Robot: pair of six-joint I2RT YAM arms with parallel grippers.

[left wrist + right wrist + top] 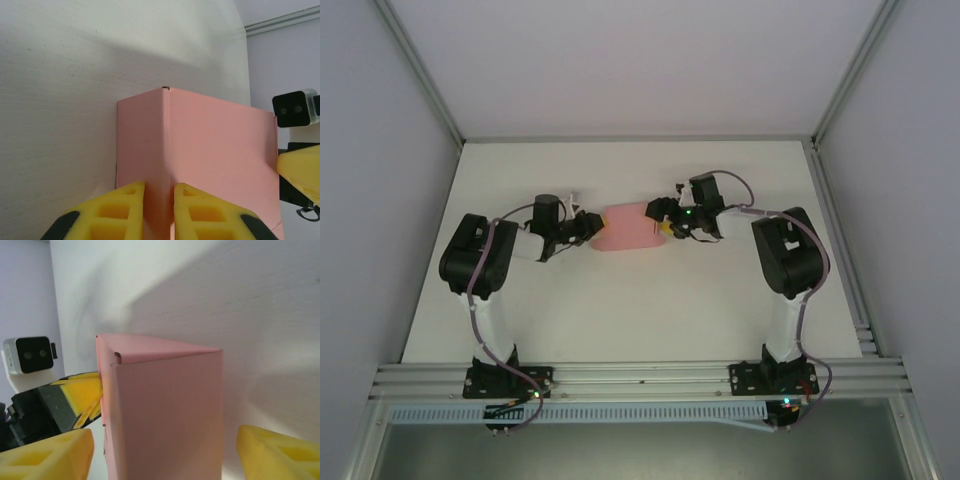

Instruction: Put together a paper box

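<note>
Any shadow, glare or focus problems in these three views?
Top external: even light, sharp, paper box slightly washed out. Left wrist: broad soft shadow across the table; box crisp. Right wrist: grey shadow on the table right of the box; near yellow fingers soft.

This is a robotics lab test cell. A bare white desk (620, 310) is boxed in by plain pale wall panels (370, 150) set in aluminium framing (420, 70). Along the lower edge of the overhead frame, the cabled left arm (485, 270) and right arm (785, 260) are bolted to slotted aluminium rails (640, 378). A slotted cable duct (620, 412) runs just below them.
</note>
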